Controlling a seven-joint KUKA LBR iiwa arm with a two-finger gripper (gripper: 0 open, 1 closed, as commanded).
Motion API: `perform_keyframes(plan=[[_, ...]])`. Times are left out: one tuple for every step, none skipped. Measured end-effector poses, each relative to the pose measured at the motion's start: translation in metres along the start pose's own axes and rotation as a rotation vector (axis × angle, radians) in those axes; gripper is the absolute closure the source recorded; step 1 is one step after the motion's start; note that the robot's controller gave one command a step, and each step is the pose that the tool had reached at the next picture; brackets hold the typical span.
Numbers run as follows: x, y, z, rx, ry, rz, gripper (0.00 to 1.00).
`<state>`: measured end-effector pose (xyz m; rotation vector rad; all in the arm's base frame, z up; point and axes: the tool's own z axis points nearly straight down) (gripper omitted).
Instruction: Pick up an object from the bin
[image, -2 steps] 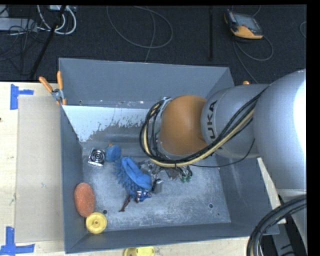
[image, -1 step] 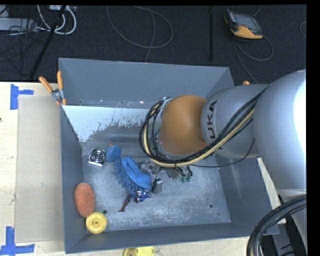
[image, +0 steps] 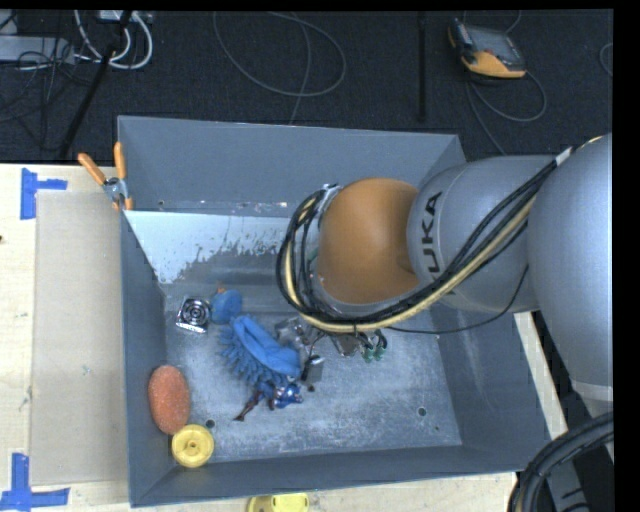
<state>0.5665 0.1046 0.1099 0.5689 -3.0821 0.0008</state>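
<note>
camera view: gripper (image: 308, 362) sits low beside a blue toy (image: 255, 350) in the bin (image: 400, 405); open or closed, cannot tell.

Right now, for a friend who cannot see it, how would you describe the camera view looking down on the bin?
A grey robot arm reaches from the right into a grey metal bin, its gripper low beside a blue bristly toy in the middle. A small silver piece, an orange oval and a yellow disc lie to its left.
</note>
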Motion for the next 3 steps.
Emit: perform_keyframes(plan=[[-0.005, 0.01, -0.049, 0.0, -0.011, -0.008, 1.0], [-0.019, 0.008, -0.053, 0.001, -0.012, 0.088, 1.0], [-0.003, 0.019, -0.218, 0.001, -0.017, 0.072, 1.0]])
